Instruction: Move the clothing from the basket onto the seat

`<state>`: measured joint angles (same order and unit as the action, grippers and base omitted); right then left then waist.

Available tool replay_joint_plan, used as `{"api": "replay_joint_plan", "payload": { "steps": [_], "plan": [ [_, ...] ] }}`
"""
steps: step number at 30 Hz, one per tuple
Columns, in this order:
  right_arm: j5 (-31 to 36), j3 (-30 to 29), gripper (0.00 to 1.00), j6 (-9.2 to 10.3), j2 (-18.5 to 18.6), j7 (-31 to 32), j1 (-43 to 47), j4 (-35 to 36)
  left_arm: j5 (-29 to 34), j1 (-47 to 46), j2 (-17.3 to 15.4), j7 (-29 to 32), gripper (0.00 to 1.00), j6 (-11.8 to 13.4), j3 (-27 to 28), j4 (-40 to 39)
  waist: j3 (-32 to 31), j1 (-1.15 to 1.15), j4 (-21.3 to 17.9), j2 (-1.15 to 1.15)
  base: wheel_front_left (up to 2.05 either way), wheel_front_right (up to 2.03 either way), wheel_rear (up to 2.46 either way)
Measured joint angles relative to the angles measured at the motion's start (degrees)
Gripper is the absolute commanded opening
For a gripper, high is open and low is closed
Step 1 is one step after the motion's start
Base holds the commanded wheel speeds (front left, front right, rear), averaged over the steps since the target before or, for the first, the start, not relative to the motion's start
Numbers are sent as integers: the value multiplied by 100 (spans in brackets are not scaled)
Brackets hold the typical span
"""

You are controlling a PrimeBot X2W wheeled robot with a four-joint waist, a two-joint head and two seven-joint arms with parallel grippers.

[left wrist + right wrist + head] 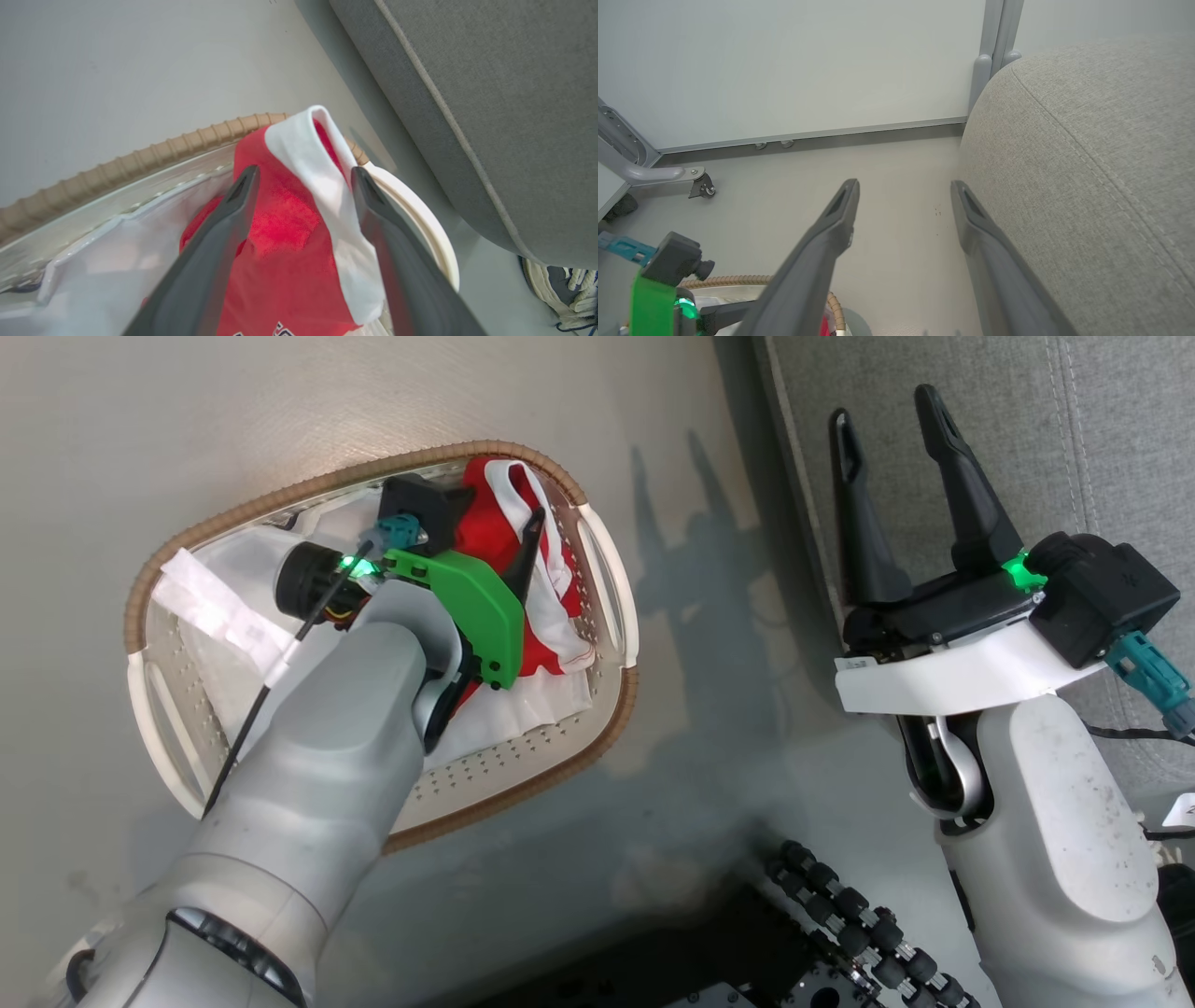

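You have the basket [373, 476] on the floor, beside the seat [1074, 429].
- The clothing [485, 527] lies inside the basket, at the end nearer the seat. It is red with a white band.
- The left forearm covers much of the basket's inside, so you cannot tell how much cloth lies under it.
- The left gripper [303, 186] is down in the basket, jaws spread wide. Its fingers straddle the red heap without pinching it.
- Lettering on the fabric is cut off at the left wrist view's bottom edge.
- The right gripper [885, 415] is well apart from the basket, over the seat's edge, jaws released and empty.
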<state>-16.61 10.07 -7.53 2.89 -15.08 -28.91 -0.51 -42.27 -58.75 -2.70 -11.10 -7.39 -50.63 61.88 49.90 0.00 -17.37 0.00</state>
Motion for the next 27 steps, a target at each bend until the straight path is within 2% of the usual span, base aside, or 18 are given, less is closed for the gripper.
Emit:
{"api": "replay_joint_plan", "payload": {
  "steps": [12, 26, 27],
  "plan": [
    [0, 89, 100, 0, 0, 0, 7, 31, -424, -192, -1, 271, 100, -1, -314, 515, 22, 0, -170, 0, 0, 0, 0],
    [21, 149, 100, 0, 0, 0, 15, 57, -728, -176, -1, 344, 100, -1, -658, 699, 6, 0, -253, 0, 0, 0, 0],
    [37, 143, 100, 0, 0, 0, 15, 57, -743, -176, -1, 347, 66, -1, -678, 720, 7, 0, -257, 0, 0, 0, 0]
  ]
}}
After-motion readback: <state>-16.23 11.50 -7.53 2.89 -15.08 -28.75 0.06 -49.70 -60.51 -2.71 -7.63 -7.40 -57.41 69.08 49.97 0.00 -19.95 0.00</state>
